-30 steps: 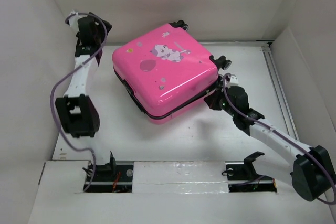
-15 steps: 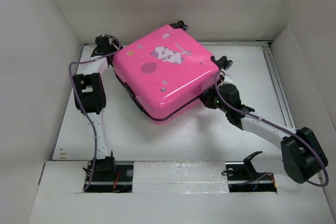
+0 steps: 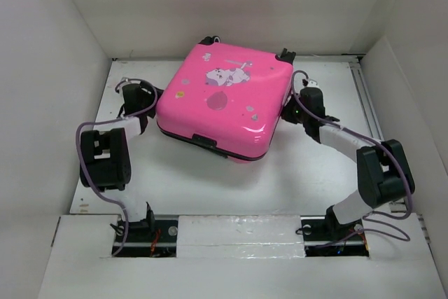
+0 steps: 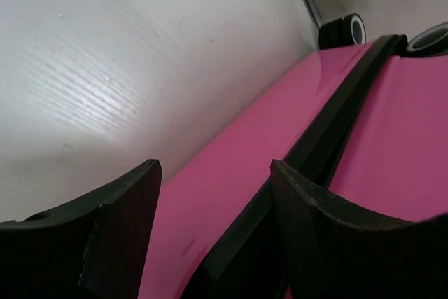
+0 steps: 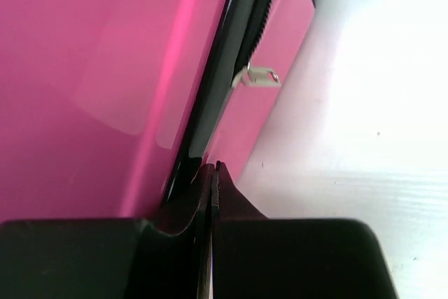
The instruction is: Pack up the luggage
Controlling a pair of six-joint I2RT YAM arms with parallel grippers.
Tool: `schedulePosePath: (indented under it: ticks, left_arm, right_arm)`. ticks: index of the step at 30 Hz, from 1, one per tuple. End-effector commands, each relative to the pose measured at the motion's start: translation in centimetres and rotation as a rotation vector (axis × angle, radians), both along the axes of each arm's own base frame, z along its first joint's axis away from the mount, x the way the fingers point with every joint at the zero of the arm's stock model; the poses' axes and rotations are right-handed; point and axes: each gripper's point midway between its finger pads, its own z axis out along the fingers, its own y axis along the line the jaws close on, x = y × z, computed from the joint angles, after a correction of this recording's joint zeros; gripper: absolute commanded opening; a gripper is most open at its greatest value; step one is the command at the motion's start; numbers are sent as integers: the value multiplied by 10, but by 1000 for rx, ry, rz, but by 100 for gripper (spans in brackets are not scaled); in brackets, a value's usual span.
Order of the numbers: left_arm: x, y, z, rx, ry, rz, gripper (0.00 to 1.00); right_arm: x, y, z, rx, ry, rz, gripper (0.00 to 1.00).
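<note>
The luggage has swung round; left pincer gapes, right pincer closed, empty.

Suitcase lies shut, so its inside is hidden, and both wrist views cut it off around the black seam.

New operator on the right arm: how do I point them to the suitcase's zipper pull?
Find the pink suitcase on the white table. On its side by the right gripper, a black zipper band runs between the two pink shells. The zipper pull is the small silver tab sticking out of that band, the only shiny metal against pink and black.
</note>
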Motion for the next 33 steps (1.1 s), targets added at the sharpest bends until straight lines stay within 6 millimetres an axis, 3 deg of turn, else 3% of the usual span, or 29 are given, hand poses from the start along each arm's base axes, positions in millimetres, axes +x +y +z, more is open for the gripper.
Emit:
schedulePosePath:
  ticks: [1,6,7,9,11,12,14,17,18,19,20,21,22,23,24,25,26,28,29,32,33]
  left_arm:
    - [-12,-34,37,-18,-88,-94,60]
    - [-16,-25,96,22,-189,-27,60]
    - [-21,-18,119,25,-235,19,63]
    - [-29,-7,144,47,-282,80,66]
    - [-44,11,184,75,-361,176,68]
    - [-51,13,195,87,-384,187,70]
    - [-71,-5,232,89,-478,141,70]
    - [-94,-40,240,149,-511,62,59]
    - [-106,-77,235,154,-507,-39,52]
    - [-115,-94,214,178,-459,-87,46]
    - [-123,-111,201,212,-438,-140,32]
    - [-145,-141,199,218,-443,-207,29]
    - [-158,-150,185,241,-402,-237,24]
    - [-171,-160,170,256,-380,-270,19]
    - [-186,-160,178,237,-408,-260,14]
    - [-207,-176,177,209,-419,-323,11]
    - [-220,-180,162,207,-417,-358,10]
    - [-248,-189,166,140,-456,-429,10]
    - [-257,-191,155,117,-422,-446,10]
    - [-280,-202,106,108,-308,-543,10]
    - [-285,-202,74,110,-236,-561,10]
  right_arm:
    - [26,37,95,132,-266,132,0]
    - [26,18,104,138,-256,95,5]
    - [26,12,101,142,-237,77,8]
    - [16,9,104,155,-236,62,22]
    - [4,7,85,139,-203,50,29]
    - [-2,6,85,151,-199,44,30]
    - [-16,4,66,167,-157,30,32]
    - [-32,5,61,182,-161,37,32]
    - [-41,7,50,175,-142,41,32]
    - [-48,8,56,181,-160,51,26]
    - [-54,7,55,180,-158,51,22]
    - [-60,9,56,176,-169,66,15]
    - [-69,6,47,170,-148,65,5]
    - [-77,5,57,165,-184,84,1]
    - [-86,8,56,164,-182,114,0]
    - [-96,11,49,157,-177,142,0]
    - [-102,10,57,161,-212,158,0]
    - [-114,12,53,159,-220,185,0]
    - [-120,13,43,156,-206,194,0]
    - [-127,21,44,158,-250,265,4]
    - [-128,23,37,159,-226,277,9]
